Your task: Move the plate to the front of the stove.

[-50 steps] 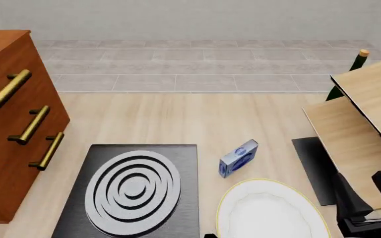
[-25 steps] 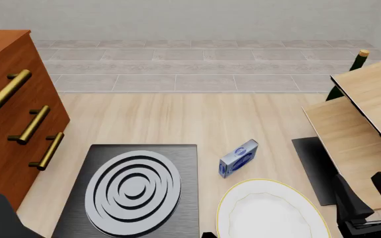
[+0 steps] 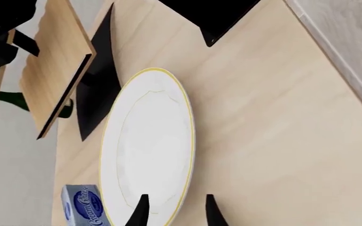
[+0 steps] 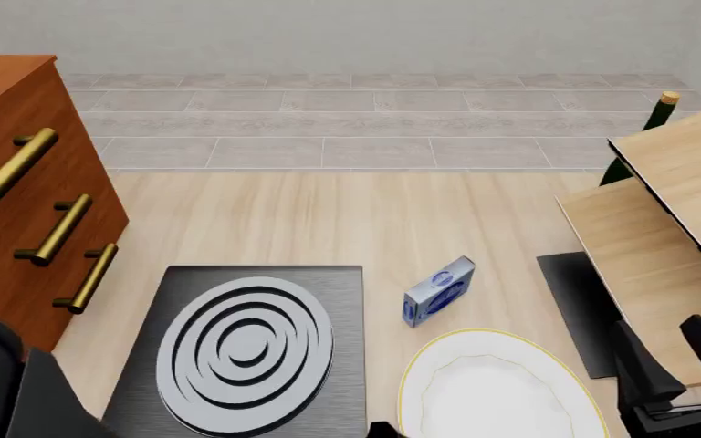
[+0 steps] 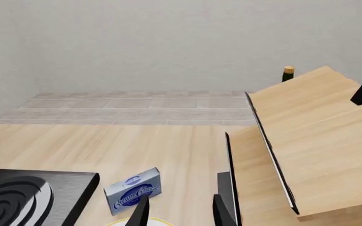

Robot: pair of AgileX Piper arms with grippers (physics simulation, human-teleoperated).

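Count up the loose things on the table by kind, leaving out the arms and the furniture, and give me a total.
Plate: 1
Stove: 1
Blue box: 1
Dark mat: 1
Green bottle, partly hidden behind the wooden boards: 1
Total: 5

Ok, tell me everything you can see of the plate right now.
The plate is round, white and shallow, with a thin yellow-gold rim and a faint scalloped inner well; it looks like glazed ceramic. It lies flat and empty on the wooden table, right of the stove and just nearer than the blue box, its near edge cut off in the front view. The left gripper's fingers straddle its rim; contact is unclear.
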